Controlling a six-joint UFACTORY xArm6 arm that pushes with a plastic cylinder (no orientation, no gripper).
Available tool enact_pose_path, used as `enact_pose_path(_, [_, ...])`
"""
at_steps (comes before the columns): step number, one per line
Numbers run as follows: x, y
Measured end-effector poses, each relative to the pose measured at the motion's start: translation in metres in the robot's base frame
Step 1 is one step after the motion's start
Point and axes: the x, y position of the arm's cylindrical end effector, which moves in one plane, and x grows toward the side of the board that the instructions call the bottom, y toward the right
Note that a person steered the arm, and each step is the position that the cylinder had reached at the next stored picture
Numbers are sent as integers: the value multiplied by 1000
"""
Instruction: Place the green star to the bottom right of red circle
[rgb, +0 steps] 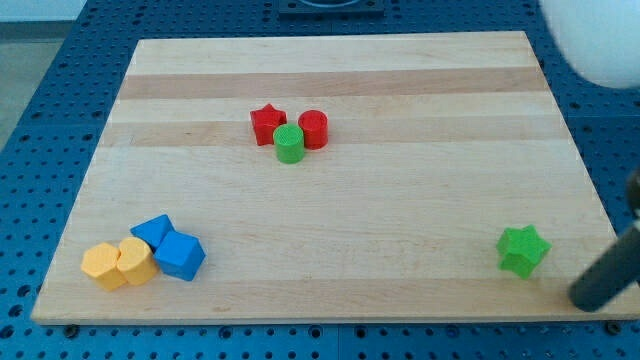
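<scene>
The green star (523, 250) lies near the board's bottom right corner. The red circle (313, 129) stands in the upper middle of the board, far to the star's upper left. A red star (267, 125) sits to its left and a green circle (289, 144) touches both from below. My rod comes in from the view's right edge, and my tip (588, 296) rests at the board's bottom right edge, just to the lower right of the green star, a small gap apart.
At the bottom left lie two yellow blocks (119, 264) and two blue blocks (169, 247), bunched together. The wooden board (330, 220) sits on a blue perforated table. A white rounded object (595, 40) shows at the top right corner.
</scene>
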Motion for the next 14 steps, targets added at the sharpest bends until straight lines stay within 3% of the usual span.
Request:
enact_pose_path(1, [-67, -30])
enact_pose_path(3, [-90, -54])
enact_pose_path(4, [-90, -61])
enact_pose_path(5, [-74, 4])
enact_pose_path(6, [-68, 15])
enact_pose_path(7, [-3, -4])
enact_pose_path(8, [-2, -4])
enact_pose_path(9, [5, -52])
enact_pose_path(10, [-4, -61])
enact_pose_path(11, [-56, -99])
enact_pose_path(12, [-145, -130])
enact_pose_path(13, [-194, -160])
enact_pose_path(14, [-188, -178])
